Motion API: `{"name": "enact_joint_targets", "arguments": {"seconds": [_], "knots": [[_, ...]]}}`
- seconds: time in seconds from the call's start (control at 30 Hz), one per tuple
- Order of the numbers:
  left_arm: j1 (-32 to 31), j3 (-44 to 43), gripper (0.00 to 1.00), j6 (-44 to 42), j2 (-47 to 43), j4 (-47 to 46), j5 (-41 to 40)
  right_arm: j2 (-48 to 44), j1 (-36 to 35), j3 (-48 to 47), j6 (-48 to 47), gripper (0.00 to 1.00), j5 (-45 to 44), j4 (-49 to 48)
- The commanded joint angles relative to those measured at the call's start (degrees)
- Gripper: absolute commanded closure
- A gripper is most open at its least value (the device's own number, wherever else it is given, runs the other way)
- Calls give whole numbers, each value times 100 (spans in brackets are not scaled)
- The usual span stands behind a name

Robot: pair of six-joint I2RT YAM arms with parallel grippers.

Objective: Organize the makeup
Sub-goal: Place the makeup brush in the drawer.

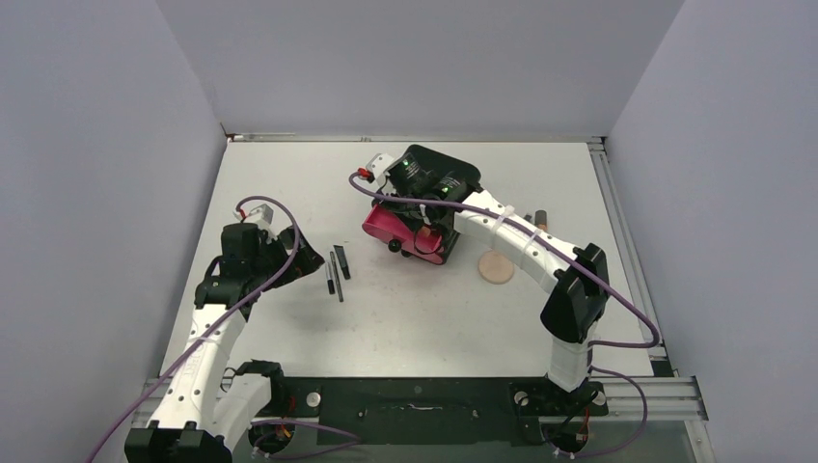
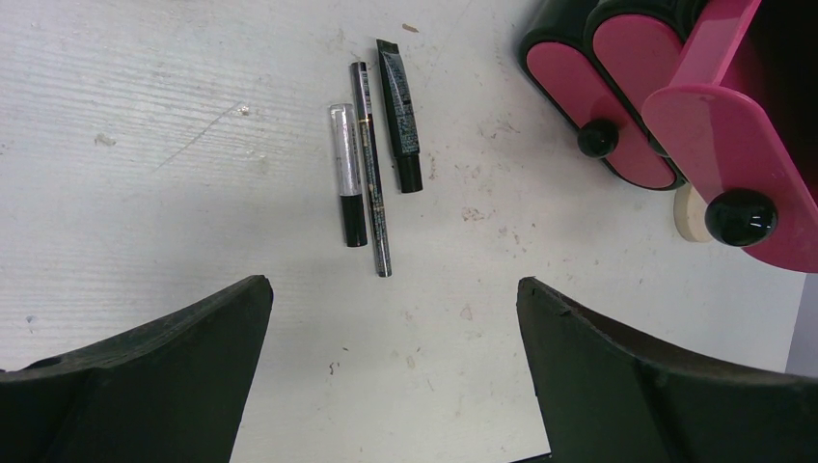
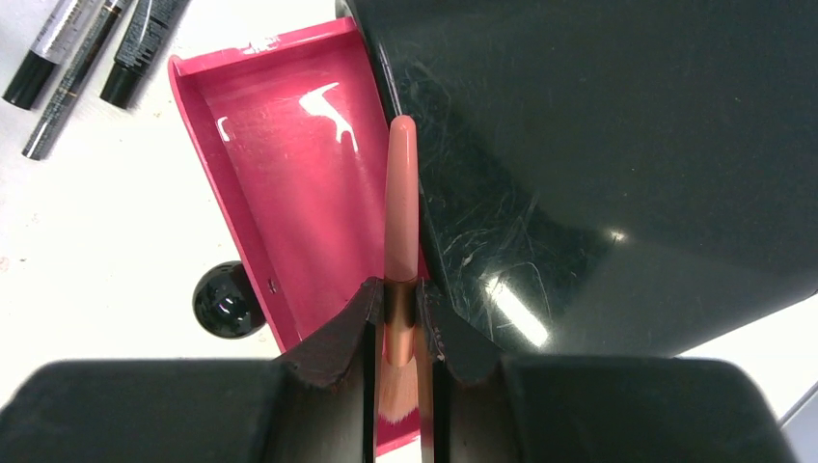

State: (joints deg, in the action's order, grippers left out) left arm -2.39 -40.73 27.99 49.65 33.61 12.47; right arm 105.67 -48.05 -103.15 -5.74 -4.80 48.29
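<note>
My right gripper (image 3: 400,294) is shut on the copper ferrule of the orange-handled brush (image 3: 401,193). The brush hangs over the open pink drawer (image 3: 289,183) of the black cabinet (image 3: 598,145), its handle pointing away from me. Two dark-capped tubes and a thin pencil (image 2: 371,169) lie side by side on the table, just ahead of my left gripper (image 2: 394,285). That gripper is open wide and holds nothing. From above, these three items (image 1: 336,270) sit between my left gripper (image 1: 299,258) and the drawer (image 1: 386,228). A round peach disc (image 1: 497,267) lies right of the cabinet.
The drawer's black knob (image 3: 229,301) sticks out toward the left arm. Two shut pink drawers (image 2: 617,106) show in the left wrist view. Small tubes (image 1: 540,217) lie behind my right forearm. Grey walls close in the white table (image 1: 289,174) on three sides.
</note>
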Motion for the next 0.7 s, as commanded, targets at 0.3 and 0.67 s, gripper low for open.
{"name": "enact_joint_targets", "arguments": {"seconds": [0.3, 0.67], "knots": [[37, 30, 4, -66, 57, -293, 183, 362, -87, -628, -359, 87, -266, 537], [37, 39, 4, -66, 115, -302, 256, 557, -140, -724, -366, 85, -440, 589]]}}
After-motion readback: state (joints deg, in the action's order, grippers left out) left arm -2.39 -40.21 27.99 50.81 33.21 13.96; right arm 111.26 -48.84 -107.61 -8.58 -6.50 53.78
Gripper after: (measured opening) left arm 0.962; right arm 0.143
